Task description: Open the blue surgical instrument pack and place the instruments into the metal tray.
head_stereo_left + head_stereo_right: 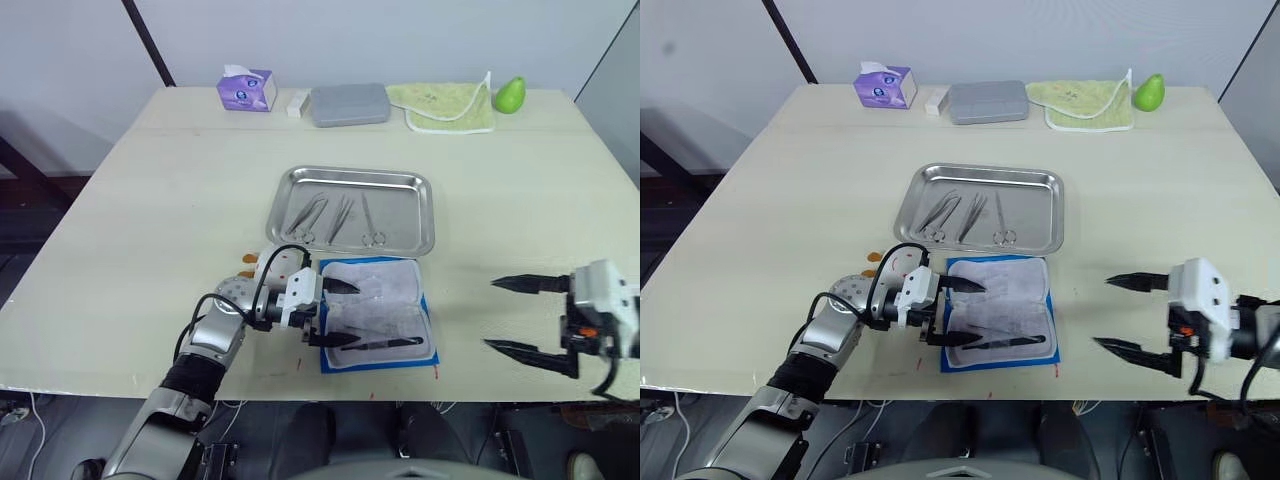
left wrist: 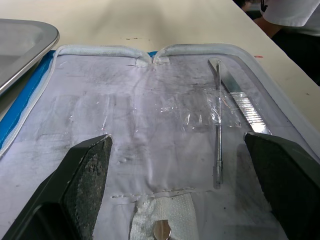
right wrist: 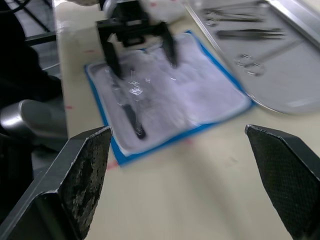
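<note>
Blue surgical instrument pack [image 1: 377,315] is lying open, flat, just in front of the metal tray [image 1: 352,210], where several instruments [image 1: 338,218] are already sitting. Left gripper [image 1: 335,314] is hovering over the pack's white liner, fingers spread wide; right gripper [image 1: 530,317] is waiting well off to the side, also spread. Remaining tools [image 2: 227,107] are lying under clear film, so I'd go in low along the handle and pinch mid-shaft to avoid snagging the film.

You have a bright-blue surgical instrument pack [image 1: 377,316] with a whitish inner sheet on the pale cream counter [image 1: 150,230]. The tray [image 1: 352,209] is shiny silver, its instruments [image 1: 340,216] dark silver. Behind: a purple tissue box [image 1: 246,90], grey case [image 1: 348,104], green cloth [image 1: 442,105] (white-edged).
</note>
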`<act>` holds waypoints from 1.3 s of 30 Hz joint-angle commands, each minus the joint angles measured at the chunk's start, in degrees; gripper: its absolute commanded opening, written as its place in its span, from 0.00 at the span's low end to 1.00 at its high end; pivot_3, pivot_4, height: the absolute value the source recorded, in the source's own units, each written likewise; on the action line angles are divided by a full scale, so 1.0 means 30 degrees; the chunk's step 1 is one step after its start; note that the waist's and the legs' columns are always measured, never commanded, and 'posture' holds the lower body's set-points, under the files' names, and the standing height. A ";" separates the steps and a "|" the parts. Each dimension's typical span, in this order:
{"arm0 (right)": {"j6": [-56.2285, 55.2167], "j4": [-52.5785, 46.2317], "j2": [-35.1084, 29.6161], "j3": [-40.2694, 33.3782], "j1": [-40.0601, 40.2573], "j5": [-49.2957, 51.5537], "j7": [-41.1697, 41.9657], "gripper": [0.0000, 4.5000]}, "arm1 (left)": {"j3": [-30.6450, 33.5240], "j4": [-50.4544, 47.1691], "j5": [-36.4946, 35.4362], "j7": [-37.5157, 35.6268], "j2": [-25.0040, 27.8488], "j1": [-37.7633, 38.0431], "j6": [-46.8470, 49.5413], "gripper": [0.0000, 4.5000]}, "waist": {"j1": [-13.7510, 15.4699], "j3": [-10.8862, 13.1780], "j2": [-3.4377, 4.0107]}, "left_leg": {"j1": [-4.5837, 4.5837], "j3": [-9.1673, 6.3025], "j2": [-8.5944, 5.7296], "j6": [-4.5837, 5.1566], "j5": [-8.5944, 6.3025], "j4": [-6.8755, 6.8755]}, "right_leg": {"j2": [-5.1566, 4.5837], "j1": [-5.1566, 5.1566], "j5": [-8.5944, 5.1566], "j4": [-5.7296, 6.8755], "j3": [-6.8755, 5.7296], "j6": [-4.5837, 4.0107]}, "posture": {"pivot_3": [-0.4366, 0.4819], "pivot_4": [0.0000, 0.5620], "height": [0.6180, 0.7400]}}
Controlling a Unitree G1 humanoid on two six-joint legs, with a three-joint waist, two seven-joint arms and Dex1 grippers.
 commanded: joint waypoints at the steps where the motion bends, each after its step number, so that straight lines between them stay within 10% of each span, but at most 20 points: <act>1: 0.0738 -0.1261 0.1048 0.2949 -0.1468 -0.1293 -0.2756 1.00 | -0.0269 0.1012 0.0609 -0.0097 0.0573 0.0470 0.0575 1.00 | -0.0009 0.0004 -0.0006 | 0.0000 0.0000 -0.0001 0.0000 0.0000 -0.0001 | -0.0002 -0.0001 0.0000 0.0000 -0.0001 0.0000 | 0.48 0.27 1.00; 6: 0.1165 -0.0178 0.2479 0.7414 -0.3550 -0.3856 -0.4550 0.83 | -0.0273 0.0923 0.0583 -0.0284 0.0749 0.0440 0.0670 1.00 | 0.0051 0.0017 -0.0030 | -0.0010 -0.0005 -0.0006 -0.0001 0.0001 0.0005 | -0.0006 -0.0008 0.0002 -0.0004 -0.0006 -0.0004 | 0.48 0.27 1.00; 8: 0.1302 0.0152 0.2737 0.8611 -0.4093 -0.4494 -0.4787 0.58 | -0.0265 0.0892 0.0574 -0.0348 0.0826 0.0421 0.0695 1.00 | 0.0065 0.0018 -0.0029 | -0.0016 -0.0006 -0.0009 -0.0001 0.0001 0.0007 | -0.0012 -0.0011 0.0003 -0.0004 -0.0008 -0.0006 | 0.48 0.27 1.00; 39: 0.0728 0.2957 0.2917 1.3038 -0.6000 -0.9543 -0.4686 0.58 | -0.0356 0.0252 0.0515 -0.0162 0.1087 0.0587 0.1026 1.00 | 0.0048 0.0008 -0.0037 | -0.0006 -0.0010 -0.0008 0.0001 0.0001 0.0016 | -0.0011 -0.0012 0.0007 0.0019 -0.0015 -0.0012 | 0.48 0.27 1.00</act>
